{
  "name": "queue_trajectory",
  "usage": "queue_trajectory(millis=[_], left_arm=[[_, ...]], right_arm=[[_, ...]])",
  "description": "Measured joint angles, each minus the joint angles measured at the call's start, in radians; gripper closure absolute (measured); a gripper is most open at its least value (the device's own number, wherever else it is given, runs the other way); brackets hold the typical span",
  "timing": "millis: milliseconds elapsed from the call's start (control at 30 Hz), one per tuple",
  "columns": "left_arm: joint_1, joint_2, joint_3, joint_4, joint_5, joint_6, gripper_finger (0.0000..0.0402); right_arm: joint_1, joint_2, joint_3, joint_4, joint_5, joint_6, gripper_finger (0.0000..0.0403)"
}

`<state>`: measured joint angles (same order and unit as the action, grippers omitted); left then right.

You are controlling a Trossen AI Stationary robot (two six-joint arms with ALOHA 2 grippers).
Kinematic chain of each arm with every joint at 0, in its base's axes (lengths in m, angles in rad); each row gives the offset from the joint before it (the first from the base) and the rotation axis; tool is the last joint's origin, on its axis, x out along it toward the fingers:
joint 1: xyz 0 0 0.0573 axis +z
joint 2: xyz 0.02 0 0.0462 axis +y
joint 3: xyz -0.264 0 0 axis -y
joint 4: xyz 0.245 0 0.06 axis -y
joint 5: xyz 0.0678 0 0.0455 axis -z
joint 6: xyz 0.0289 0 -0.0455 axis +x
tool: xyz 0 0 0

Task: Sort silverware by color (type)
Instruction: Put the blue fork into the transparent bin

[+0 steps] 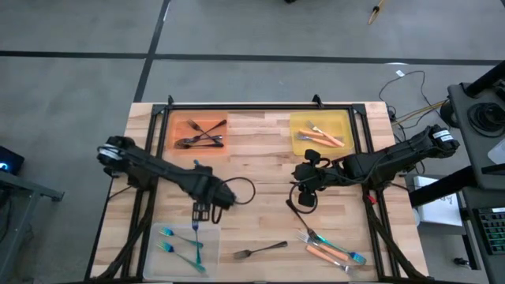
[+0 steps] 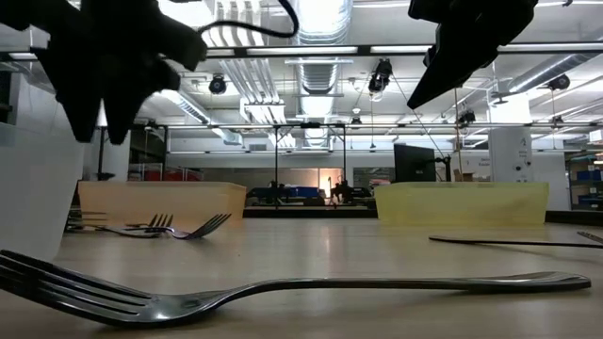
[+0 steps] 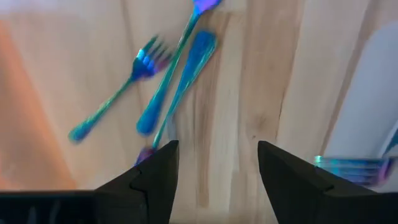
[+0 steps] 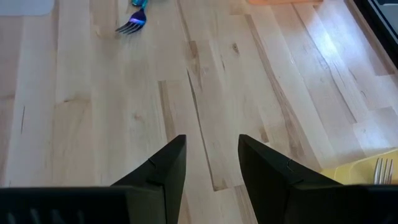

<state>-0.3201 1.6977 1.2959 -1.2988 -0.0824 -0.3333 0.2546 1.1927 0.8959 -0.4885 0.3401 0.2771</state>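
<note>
Three blue-teal forks (image 1: 180, 246) lie in the clear tray (image 1: 158, 264) at the table's near left. My left gripper (image 1: 203, 213) hovers open just beyond that tray. In its wrist view the blue-teal forks (image 3: 177, 68) lie flat past the open left gripper (image 3: 217, 146), and one fork's end runs under a fingertip (image 3: 163, 155). My right gripper (image 1: 304, 196) is open over bare wood at mid table; the right gripper (image 4: 211, 140) is empty. Dark grey forks (image 1: 201, 134) sit in the orange tray (image 1: 180, 126), and orange-handled pieces (image 1: 322, 136) in the yellow tray (image 1: 300, 146). One dark grey fork (image 1: 260, 252) lies alone near the front edge.
A mixed pile of orange-handled and blue-teal pieces (image 1: 331, 248) lies at the near right. In the low view the lone grey fork (image 2: 283, 287) fills the foreground, with both trays behind it. Bare wood lies between the two arms. Cables and equipment stand off the table's right side.
</note>
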Motion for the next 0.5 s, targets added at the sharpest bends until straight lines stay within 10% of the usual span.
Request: queue_trajectory(millis=[500], left_arm=[[0.097, 0.004, -0.085, 0.345, 0.016, 0.226, 0.0204]], right_arm=[[0.0, 0.0, 0.0, 0.0, 0.0, 0.0, 0.0266]])
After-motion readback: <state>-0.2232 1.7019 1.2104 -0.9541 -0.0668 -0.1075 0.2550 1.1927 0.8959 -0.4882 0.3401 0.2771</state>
